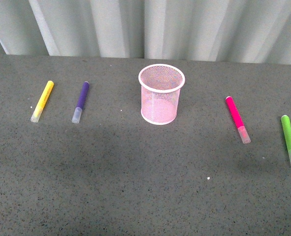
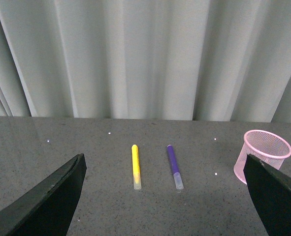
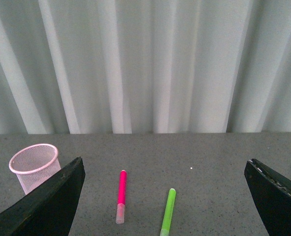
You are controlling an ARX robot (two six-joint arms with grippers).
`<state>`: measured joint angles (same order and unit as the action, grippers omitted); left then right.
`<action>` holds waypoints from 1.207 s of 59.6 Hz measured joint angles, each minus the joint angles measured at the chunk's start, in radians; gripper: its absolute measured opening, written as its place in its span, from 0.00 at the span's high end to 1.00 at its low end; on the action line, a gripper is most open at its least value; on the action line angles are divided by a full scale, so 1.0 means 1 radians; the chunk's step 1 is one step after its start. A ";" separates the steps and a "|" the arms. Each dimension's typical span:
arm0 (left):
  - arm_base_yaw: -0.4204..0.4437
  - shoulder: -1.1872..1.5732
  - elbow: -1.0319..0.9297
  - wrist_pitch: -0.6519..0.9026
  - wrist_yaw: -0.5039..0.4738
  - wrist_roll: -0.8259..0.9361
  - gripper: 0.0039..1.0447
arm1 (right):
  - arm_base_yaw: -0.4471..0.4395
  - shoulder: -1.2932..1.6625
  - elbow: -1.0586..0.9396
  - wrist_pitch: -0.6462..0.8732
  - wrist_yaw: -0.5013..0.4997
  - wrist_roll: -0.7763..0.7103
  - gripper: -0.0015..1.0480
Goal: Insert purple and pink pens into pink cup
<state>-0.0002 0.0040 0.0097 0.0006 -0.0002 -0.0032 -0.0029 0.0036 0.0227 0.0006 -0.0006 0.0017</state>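
While curtains (image 1: 135, 24) hang behind, grey table (image 1: 135, 187) bears the pink cup (image 1: 160, 101).

Your pink cup (image 1: 161, 94) reads pale pink with a fine wire-mesh pattern. The purple pen (image 1: 80, 101) has a dark violet barrel and a clear cap, and the pink pen (image 1: 237, 118) is hot magenta with a frosted cap. There's a yellow marker (image 1: 42, 101) and a lime green marker (image 1: 290, 140). The table (image 1: 135, 196) is dark grey with white flecks, the curtain (image 1: 194, 24) whitish-grey.

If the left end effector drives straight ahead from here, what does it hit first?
Probably the curtain at the back of the table, passing above the purple and yellow pens. The left end effector is open and both pens show between its fingers. Depth is unclear.
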 joint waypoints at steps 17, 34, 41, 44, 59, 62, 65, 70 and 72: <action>0.000 0.000 0.000 0.000 0.000 0.000 0.06 | 0.000 0.000 0.000 0.000 0.000 0.000 0.07; 0.000 0.000 0.000 0.000 0.000 0.000 0.06 | 0.000 0.000 0.000 0.000 0.000 0.000 0.07; 0.000 0.000 0.000 0.000 0.000 0.000 0.06 | 0.000 0.000 0.000 0.000 0.000 0.000 0.07; 0.000 0.000 0.000 0.000 0.000 0.000 0.06 | 0.000 0.000 0.000 0.000 0.000 0.000 0.07; 0.000 0.000 0.000 0.000 0.000 0.000 0.06 | 0.000 0.000 0.000 0.000 0.000 0.000 0.07; 0.000 0.000 0.000 0.000 0.000 0.000 0.06 | 0.000 0.000 0.000 0.000 0.000 0.000 0.07; 0.000 0.000 0.000 0.000 0.000 0.000 0.06 | 0.000 0.000 0.000 0.000 0.000 0.000 0.07; 0.000 0.000 0.000 0.000 0.000 0.000 0.06 | 0.000 0.000 0.000 0.000 0.000 0.000 0.07; 0.000 0.000 0.000 0.000 0.000 0.000 0.06 | 0.000 0.000 0.000 0.000 0.000 0.000 0.07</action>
<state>-0.0002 0.0040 0.0097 0.0006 -0.0002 -0.0032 -0.0029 0.0036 0.0227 0.0006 -0.0006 0.0017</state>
